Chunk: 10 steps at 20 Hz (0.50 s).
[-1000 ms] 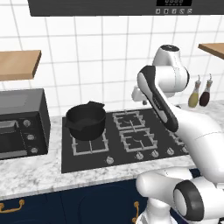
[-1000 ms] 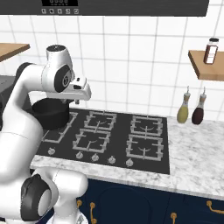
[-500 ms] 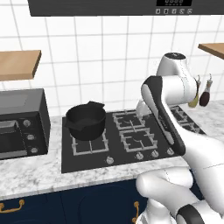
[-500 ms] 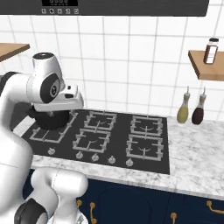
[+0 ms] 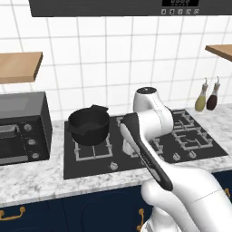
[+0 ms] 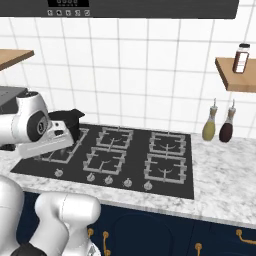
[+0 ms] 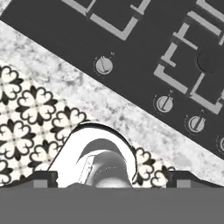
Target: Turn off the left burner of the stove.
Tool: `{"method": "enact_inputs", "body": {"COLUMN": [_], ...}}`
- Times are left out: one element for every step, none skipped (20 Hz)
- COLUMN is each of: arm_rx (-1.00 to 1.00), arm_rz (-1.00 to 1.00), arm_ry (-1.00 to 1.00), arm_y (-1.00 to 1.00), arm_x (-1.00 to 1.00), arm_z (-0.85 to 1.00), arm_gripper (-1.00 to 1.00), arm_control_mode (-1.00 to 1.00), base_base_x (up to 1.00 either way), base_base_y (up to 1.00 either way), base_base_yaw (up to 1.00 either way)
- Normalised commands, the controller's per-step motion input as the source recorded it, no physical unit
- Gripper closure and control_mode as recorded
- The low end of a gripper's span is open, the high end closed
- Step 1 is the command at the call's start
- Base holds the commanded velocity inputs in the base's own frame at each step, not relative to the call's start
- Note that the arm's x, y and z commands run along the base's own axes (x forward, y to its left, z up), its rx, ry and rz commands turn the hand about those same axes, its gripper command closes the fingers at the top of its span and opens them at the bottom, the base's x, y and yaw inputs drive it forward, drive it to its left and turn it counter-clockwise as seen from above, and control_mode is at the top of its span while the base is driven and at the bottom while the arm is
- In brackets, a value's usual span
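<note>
1. Left of the stove (image 5: 145, 154) in the left base view stands a boxy black toaster oven (image 5: 22, 127) on the speckled marble bench (image 5: 36, 181). The left burner (image 5: 93, 147), a square grey grate on glossy black glass, fills the stove's left end, and a round matt black pot (image 5: 89, 124) sits on it. The white arm folds over the stove's middle.

2. Along the stove's front edge in the right base view runs a row of small round silver knobs; the leftmost knob (image 6: 59, 173) lies in front of the left burner (image 6: 62, 150). Right of the stove stand two slim bottles (image 6: 218, 125).

3. Over the stove's front edge, the hand view looks down on glass, marble and patterned floor tiles (image 7: 26, 113). One knob (image 7: 103, 65) sits apart from three others and is probably the left burner's. The claw's tips sit at the bottom edge, and I can tell they are spread.

4. The step looks like the approach: the claw is well above the knobs. Next it must descend, straddle that knob and twist it.
</note>
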Motion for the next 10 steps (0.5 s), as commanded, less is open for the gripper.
{"method": "enact_inputs", "body": {"arm_rx": [0.02, 0.0, 0.0, 0.0, 0.0, 0.0, 0.0, 0.01, 0.0, 0.0], "arm_rz": [0.23, 0.2, 0.19, 0.16, 0.11, 0.1, 0.09, 0.05, 0.0, 0.0], "arm_ry": [0.14, 0.08, 0.04, 0.0, 0.0, 0.0, 0.0, -0.1, -0.06, -0.05], "arm_y": [0.91, 0.88, 0.84, 0.84, 0.65, 0.56, 0.52, 0.28, 0.09, 0.17], "arm_x": [0.57, 0.7, 0.78, 0.83, 0.78, 0.76, 0.77, 0.64, 0.6, 0.54], "arm_z": [-1.0, -0.89, -0.8, -0.72, -0.65, -0.63, -0.52, -0.34, -0.24, -0.45], "arm_gripper": [-1.0, -1.0, -1.0, -1.0, -1.0, -1.0, -1.0, -1.0, -1.0, -1.0], "arm_control_mode": [-1.0, -1.0, -1.0, -1.0, -1.0, -1.0, -1.0, -1.0, -1.0, -1.0], "base_base_x": [0.0, 0.0, 0.0, 0.0, 0.0, 0.0, 0.0, 0.0, 0.0, 0.0], "base_base_y": [0.0, 0.0, 0.0, 0.0, 0.0, 0.0, 0.0, 0.0, 0.0, 0.0], "base_base_yaw": [0.0, 0.0, 0.0, 0.0, 0.0, 0.0, 0.0, 0.0, 0.0, 0.0]}}
